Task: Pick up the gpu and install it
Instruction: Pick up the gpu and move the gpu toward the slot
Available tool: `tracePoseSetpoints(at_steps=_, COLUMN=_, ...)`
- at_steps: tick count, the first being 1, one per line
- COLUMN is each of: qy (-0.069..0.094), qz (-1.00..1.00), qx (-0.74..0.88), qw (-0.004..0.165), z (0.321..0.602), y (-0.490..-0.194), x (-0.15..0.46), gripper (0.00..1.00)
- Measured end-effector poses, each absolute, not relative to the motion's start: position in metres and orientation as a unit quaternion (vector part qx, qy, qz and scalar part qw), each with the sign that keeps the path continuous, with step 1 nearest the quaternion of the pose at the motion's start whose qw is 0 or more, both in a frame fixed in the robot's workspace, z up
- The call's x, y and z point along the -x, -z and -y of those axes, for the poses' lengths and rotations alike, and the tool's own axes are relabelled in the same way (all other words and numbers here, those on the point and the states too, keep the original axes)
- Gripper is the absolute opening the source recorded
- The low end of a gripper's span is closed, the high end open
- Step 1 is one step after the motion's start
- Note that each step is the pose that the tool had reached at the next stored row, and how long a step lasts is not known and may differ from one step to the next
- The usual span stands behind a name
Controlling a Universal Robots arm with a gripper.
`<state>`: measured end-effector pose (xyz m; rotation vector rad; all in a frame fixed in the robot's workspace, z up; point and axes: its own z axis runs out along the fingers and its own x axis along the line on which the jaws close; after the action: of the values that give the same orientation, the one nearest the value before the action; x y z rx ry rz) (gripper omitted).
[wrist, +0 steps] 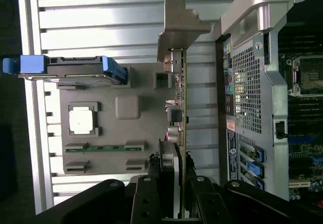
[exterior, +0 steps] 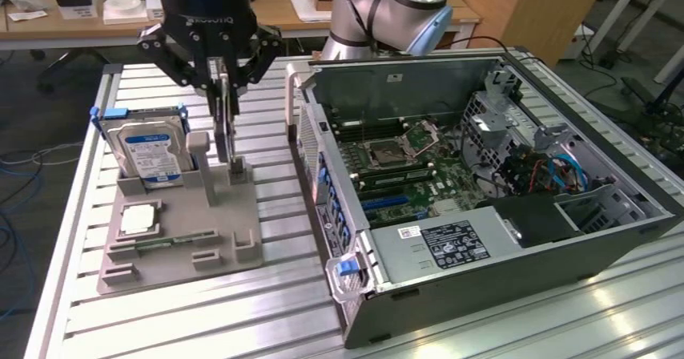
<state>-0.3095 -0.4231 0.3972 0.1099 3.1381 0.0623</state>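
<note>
The gpu (exterior: 223, 139) stands on edge as a thin card, its lower end at a slot post of the grey holder tray (exterior: 230, 215). My gripper (exterior: 221, 94) comes down from above and is shut on the card's upper edge. In the wrist view the gpu (wrist: 180, 103) runs away from my gripper (wrist: 174, 181), edge-on, with green board and small components showing. Its pale metal bracket (wrist: 179, 24) is at the far end. The open computer case (exterior: 481, 175) lies beside the tray, on the exterior view's right, with the motherboard (exterior: 406, 175) exposed.
On the tray stand a silver hard drive (exterior: 150, 155) with a blue-white label, a square processor (exterior: 139, 219) and a narrow green memory stick (exterior: 160, 243). The case's rear panel (wrist: 247, 93) is close beside the card. Everything rests on a ribbed aluminium table (exterior: 214, 319).
</note>
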Motion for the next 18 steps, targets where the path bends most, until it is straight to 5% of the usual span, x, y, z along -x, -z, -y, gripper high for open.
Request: tracePoseSetpoints(at_steps=18, qy=-0.020, qz=-0.999, qx=-0.035, qw=0.000, z=0.423, y=-0.428, x=0.310, gripper=0.28)
